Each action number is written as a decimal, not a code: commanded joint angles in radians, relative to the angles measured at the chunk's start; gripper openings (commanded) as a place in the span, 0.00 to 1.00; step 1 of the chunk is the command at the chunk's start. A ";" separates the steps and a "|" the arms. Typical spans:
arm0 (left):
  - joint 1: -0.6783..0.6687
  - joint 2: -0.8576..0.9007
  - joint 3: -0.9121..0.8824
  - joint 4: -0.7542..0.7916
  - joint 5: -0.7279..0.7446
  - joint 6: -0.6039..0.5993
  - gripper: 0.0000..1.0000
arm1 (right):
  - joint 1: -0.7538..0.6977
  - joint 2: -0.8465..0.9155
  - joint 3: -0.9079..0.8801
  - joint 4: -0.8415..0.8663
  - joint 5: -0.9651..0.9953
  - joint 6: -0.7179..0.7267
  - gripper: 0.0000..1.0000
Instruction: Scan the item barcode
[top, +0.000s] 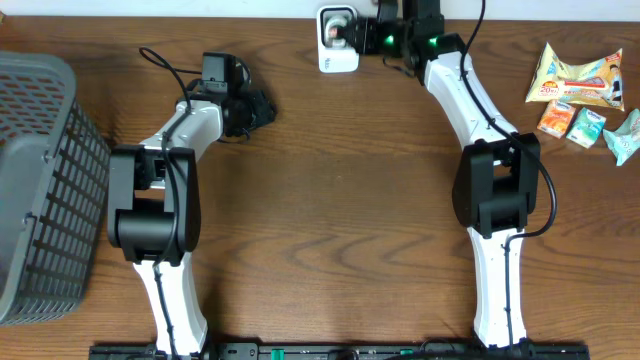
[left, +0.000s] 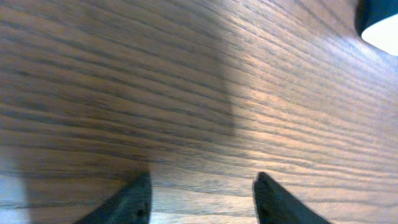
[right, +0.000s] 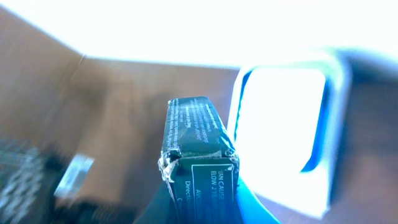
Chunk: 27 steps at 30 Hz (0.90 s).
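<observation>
The wooden table (top: 330, 200) fills the left wrist view, where the left gripper (left: 202, 198) stands parted, nothing between its fingers (left: 127, 202). Glare washes out the white scanner (right: 283, 118). The right gripper (top: 366, 38) clamps the dark box (right: 199, 149), whose lower end is cut off and print blurred. Its long axis runs out ahead of the fingers, just beside the scanner's window.

I see wood-grain table (top: 330, 180), smooth, slight sheen; grey plastic lattice basket (top: 40, 180), matt; snack packets (top: 578, 80) in glossy film; dark box (right: 196, 140) in shiny wrap, crinkled at corner; scanner (top: 338, 45) smooth white plastic.
</observation>
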 joint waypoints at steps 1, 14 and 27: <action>0.015 0.022 -0.017 -0.026 -0.038 0.004 0.78 | 0.035 0.004 0.019 0.049 0.221 0.003 0.11; 0.015 0.022 -0.016 -0.026 -0.038 0.003 0.98 | 0.154 0.034 0.019 0.246 0.642 -0.135 0.10; 0.015 0.022 -0.016 -0.026 -0.038 0.003 0.98 | 0.181 0.078 0.019 0.276 0.821 -0.218 0.08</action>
